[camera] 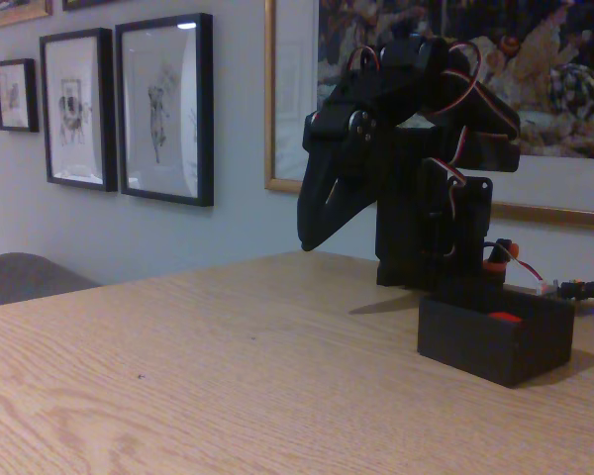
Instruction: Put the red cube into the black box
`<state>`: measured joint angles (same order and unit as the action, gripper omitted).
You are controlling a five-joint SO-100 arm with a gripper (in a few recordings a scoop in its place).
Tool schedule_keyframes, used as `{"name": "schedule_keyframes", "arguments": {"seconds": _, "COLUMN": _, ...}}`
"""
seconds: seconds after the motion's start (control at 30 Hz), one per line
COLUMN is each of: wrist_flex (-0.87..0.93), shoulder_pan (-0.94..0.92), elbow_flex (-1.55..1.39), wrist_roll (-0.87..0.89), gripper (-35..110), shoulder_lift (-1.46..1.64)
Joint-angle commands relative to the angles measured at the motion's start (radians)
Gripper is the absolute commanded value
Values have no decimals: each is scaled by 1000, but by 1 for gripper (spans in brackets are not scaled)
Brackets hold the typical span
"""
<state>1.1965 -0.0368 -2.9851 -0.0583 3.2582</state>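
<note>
The black box (495, 341) sits on the wooden table at the right, in front of the arm's base. A bit of the red cube (506, 318) shows over the box's near wall, inside it. The black arm is folded up above the table. My gripper (310, 236) hangs point-down to the left of the box, well apart from it and clear of the tabletop. Its fingers look closed together with nothing between them.
The tall black robot base (426, 228) stands right behind the box, with a small orange-red part (494, 261) and wires at its right. The wooden table (208, 366) stretches out to the left and front. Framed pictures hang on the wall behind.
</note>
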Motion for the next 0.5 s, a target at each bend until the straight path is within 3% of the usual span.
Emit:
{"name": "schedule_keyframes", "arguments": {"seconds": 0.0, "wrist_flex": 15, "shoulder_pan": 2, "elbow_flex": -6, "wrist_roll": -2, "gripper": -5, "shoulder_lift": 21}}
{"name": "schedule_keyframes", "arguments": {"seconds": 0.47, "wrist_flex": 17, "shoulder_pan": 6, "elbow_flex": -6, "wrist_roll": -5, "gripper": -5, "shoulder_lift": 21}}
